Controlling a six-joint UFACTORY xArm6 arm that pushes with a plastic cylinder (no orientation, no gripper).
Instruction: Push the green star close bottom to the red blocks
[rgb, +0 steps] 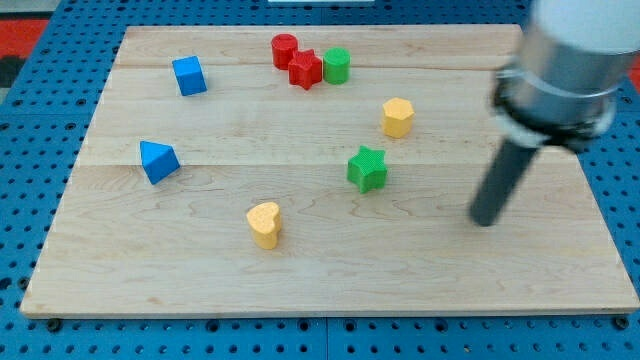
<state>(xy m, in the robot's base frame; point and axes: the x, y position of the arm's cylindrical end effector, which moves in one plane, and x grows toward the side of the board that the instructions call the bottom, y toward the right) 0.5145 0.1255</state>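
Since the green star (367, 168), mid-counter below the red blocks (297, 60), looks light, rigid and prone to spin, my tip (484, 219), bare tool holding nothing, well right of it, should push its lower-right side squarely.

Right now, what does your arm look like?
My arm shows at the view's top right: a blurry pale grey-white body with a darker grey collar. Below it hangs a straight dark rod, ending at my tip. No cables or markings show.
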